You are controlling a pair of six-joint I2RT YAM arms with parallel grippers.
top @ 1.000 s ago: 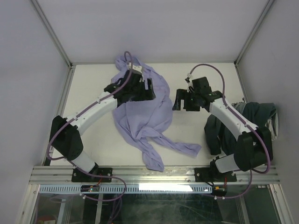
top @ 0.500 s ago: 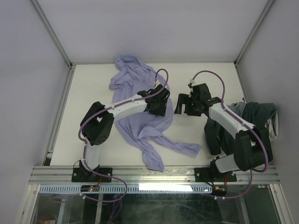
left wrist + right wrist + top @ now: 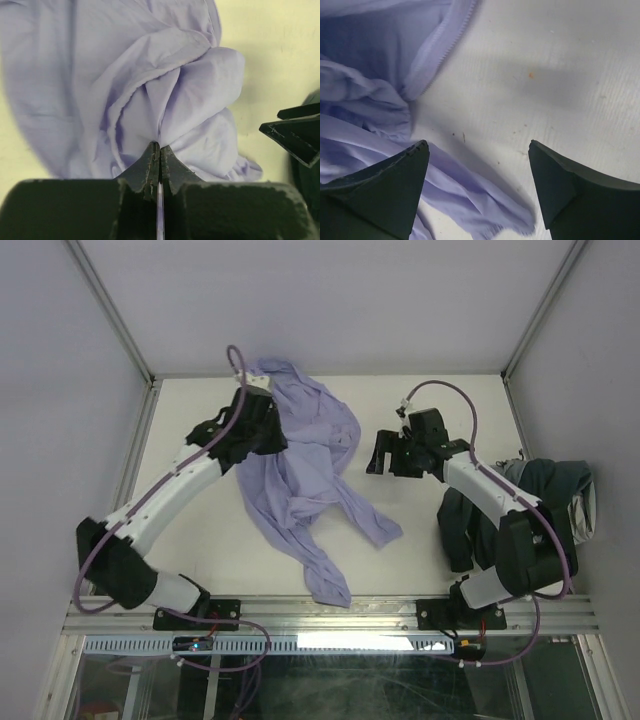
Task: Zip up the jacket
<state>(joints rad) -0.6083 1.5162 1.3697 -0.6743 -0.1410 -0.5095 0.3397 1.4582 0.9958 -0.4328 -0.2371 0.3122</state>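
The lavender jacket (image 3: 305, 465) lies crumpled on the white table (image 3: 450, 405), one sleeve trailing toward the front edge. My left gripper (image 3: 268, 437) is at the jacket's left back part, shut on a pinched fold of the fabric (image 3: 165, 100); a thin strip of cloth shows between its fingers (image 3: 150, 162). My right gripper (image 3: 385, 455) hovers open over bare table just right of the jacket. In the right wrist view the jacket (image 3: 365, 100) fills the left side, its toothed zipper edge (image 3: 445, 45) running steeply down from the top, and a flap lies between the fingertips (image 3: 417, 155).
A dark grey-green bunched garment (image 3: 555, 495) is heaped at the table's right edge beside the right arm. Grey walls and metal posts (image 3: 135, 345) close in the back and both sides. The arms' bases sit on the rail (image 3: 330, 615) at the front.
The left gripper closed on the jacket and swung from its right side to the back left, dragging the fabric; the lower right sleeve end slid inward. The right gripper barely moved.
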